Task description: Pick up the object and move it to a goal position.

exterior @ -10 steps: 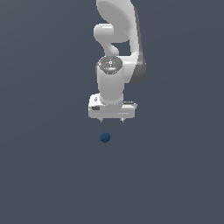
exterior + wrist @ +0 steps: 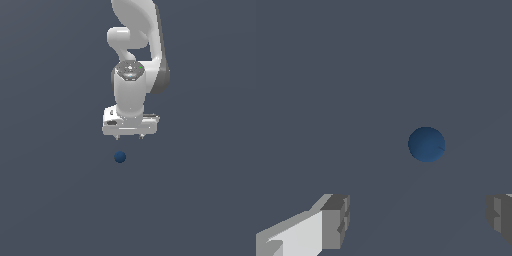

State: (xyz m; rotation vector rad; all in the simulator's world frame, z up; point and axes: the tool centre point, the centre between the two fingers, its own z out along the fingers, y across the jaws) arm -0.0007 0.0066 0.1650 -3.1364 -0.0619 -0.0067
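Observation:
The object is a small dark blue sphere (image 2: pixel 119 157) lying on the flat grey surface. It also shows in the wrist view (image 2: pixel 426 144). My white gripper (image 2: pixel 129 136) hangs above the sphere, a little toward the exterior view's right of it, and does not touch it. In the wrist view the gripper (image 2: pixel 418 217) has its two grey fingertips (image 2: pixel 336 220) wide apart with nothing between them. The sphere lies ahead of the fingertips, apart from both. The gripper is open and empty.
The white arm (image 2: pixel 135 45) rises behind the gripper toward the top of the exterior view. The plain grey surface (image 2: pixel 50 200) fills the rest of both views. No goal marker shows.
The gripper looks to be in nearly the same place above the sphere. The sphere has not moved.

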